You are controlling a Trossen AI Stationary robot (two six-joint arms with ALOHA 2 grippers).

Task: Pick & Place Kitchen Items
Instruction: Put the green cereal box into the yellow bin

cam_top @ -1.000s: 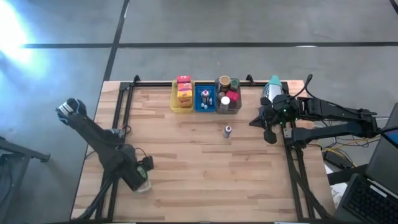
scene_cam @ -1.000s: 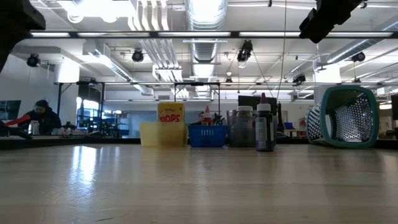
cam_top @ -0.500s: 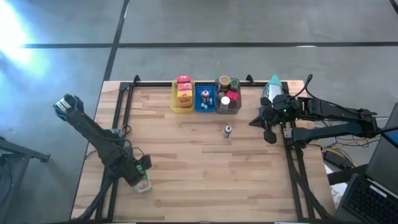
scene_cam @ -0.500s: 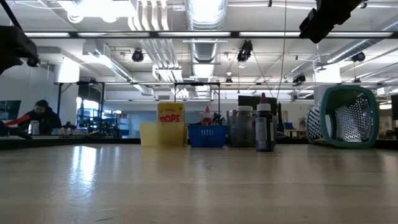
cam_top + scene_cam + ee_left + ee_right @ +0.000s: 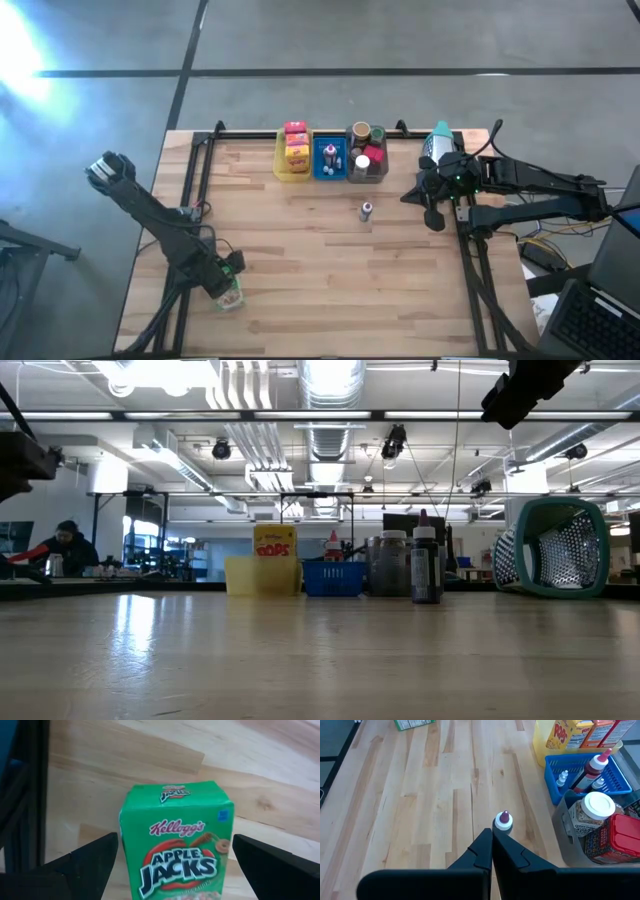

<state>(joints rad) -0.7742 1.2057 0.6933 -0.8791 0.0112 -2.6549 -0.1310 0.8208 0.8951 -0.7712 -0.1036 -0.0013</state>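
Down at the table's seven-o'clock corner, the left gripper (image 5: pixel 224 292) points at the wood with its jaws spread wide on either side of a green Apple Jacks box (image 5: pixel 176 842) — the fingers (image 5: pixel 85 865) flank the box without visibly touching it. Its arm runs back in a long diagonal toward ten o'clock, the elbow hanging out past the table's edge.

At three o'clock the right gripper (image 5: pixel 433 215) hangs above the table with its jaws pressed together on nothing, the arm stretched in flat from the right side. Just beyond its tips, near the table's centre, a small bottle (image 5: pixel 366 211) with a dark cap stands upright and alone.

Along the twelve-o'clock edge three trays sit side by side — a yellow tray (image 5: pixel 279 160) with snack boxes, a blue tray (image 5: pixel 318 172) with small vials and a red-tipped bottle, and a grey tray (image 5: pixel 368 177) with jars and a red box.
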